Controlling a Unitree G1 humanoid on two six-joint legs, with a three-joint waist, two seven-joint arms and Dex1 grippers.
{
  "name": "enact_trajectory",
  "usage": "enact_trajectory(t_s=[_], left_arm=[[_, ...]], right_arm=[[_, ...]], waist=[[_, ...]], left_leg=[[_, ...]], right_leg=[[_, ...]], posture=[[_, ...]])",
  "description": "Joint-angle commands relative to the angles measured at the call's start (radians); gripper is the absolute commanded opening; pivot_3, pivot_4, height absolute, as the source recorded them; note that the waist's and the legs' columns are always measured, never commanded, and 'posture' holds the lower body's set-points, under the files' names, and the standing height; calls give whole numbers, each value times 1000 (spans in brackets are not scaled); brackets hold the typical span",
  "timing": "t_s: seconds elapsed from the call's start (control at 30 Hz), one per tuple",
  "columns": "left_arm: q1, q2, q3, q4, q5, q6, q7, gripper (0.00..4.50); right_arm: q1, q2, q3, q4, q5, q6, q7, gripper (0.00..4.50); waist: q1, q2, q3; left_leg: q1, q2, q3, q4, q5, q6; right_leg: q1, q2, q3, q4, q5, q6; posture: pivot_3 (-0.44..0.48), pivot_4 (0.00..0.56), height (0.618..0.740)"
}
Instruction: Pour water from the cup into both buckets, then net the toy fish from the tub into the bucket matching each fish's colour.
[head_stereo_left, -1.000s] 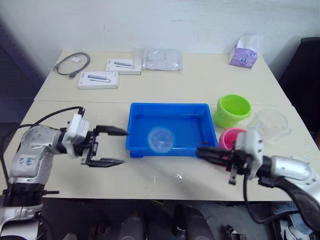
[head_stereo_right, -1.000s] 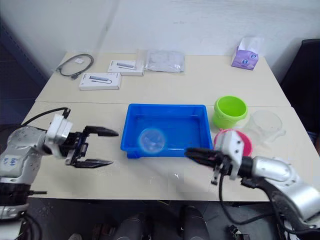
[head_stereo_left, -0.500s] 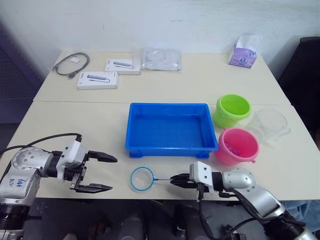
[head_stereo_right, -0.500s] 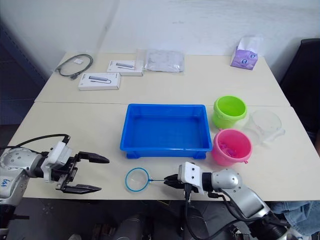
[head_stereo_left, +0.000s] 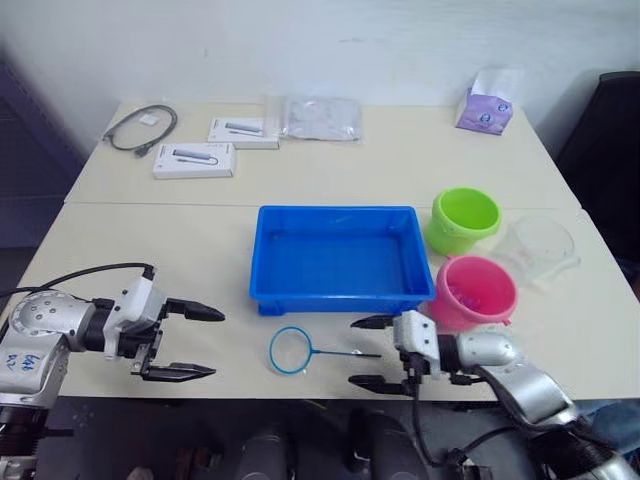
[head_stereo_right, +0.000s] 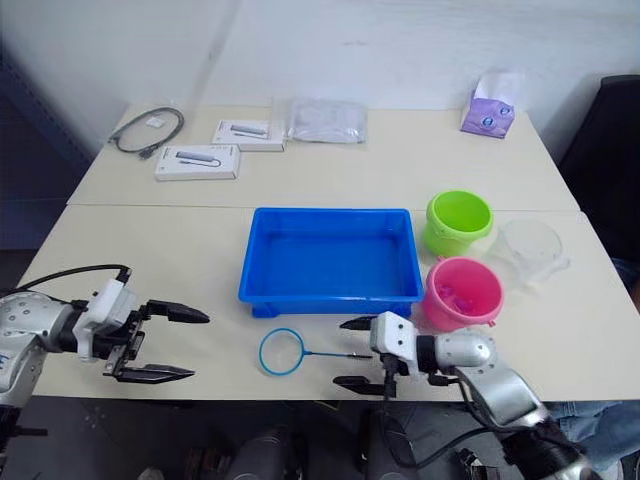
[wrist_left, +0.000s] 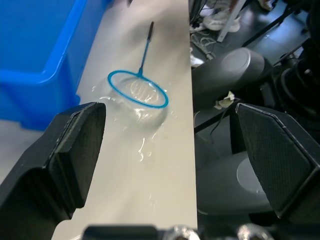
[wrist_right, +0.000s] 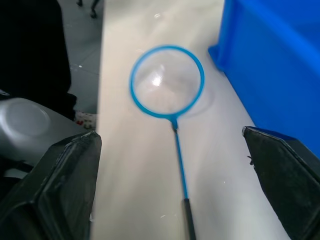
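**Net lying free on table, front of tub**

Net (head_stereo_left: 296, 350): flat on the table (head_stereo_left: 400, 170), hoop just in front of the tub (head_stereo_left: 340, 258), handle pointing at the right gripper (head_stereo_left: 376, 352), whose fingers are spread, released. Left gripper (head_stereo_left: 192, 341): spread, empty, near the table's front edge. Green bucket (head_stereo_left: 465, 221), pink bucket (head_stereo_left: 473, 292), cup (head_stereo_left: 540, 247): right of tub.

Two head cameras look forward and down over the tabletop (head_stereo_left: 330, 170) from above. Each wrist camera peers close along its own pincer; both share the net (wrist_right: 167, 82) lying ahead of them.
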Motion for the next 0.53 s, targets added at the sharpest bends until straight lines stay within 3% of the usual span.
enact_trajectory(t_s=[0.03, 0.17, 0.27, 0.4, 0.53], left_arm=[[4, 27, 63, 68, 65, -96, 44, 4500], [28, 22, 117, 137, 70, -148, 71, 4500], [63, 5, 132, 202, 111, -219, 120, 4500], [68, -2, 133, 331, 174, -351, 175, 4500], [28, -18, 116, 438, 209, -408, 236, 4500]], right_arm=[[120, -70, -202, -170, 170, 2, 58, 4471], [323, -115, -534, -239, 320, 13, 97, 4471], [476, -120, -753, -202, 311, -40, 192, 4471], [597, -127, -919, -92, 250, -106, 284, 4471], [564, -145, -1018, 69, 190, -187, 284, 4471]], waist=[[3, 0, 0], [15, 0, 0], [18, 0, 0], [21, -1, -1], [22, -1, -1]], left_leg=[[0, 0, 0, 0, 0, 0], [1, 0, 1, -1, -1, 1], [2, 0, 2, -1, -2, 2], [3, 2, 4, -2, -4, 2], [4, 2, 6, -1, -8, 5]], right_leg=[[0, 0, 0, 0, 0, 0], [1, 0, 0, -4, 0, 0], [2, -1, 1, -5, 0, 1], [2, 0, 1, -6, 0, 0], [1, 0, 3, -6, 0, 0]], posture=[[0, 150, 740], [0, 150, 740], [0, 150, 740], [0, 150, 740], [0, 150, 740]])
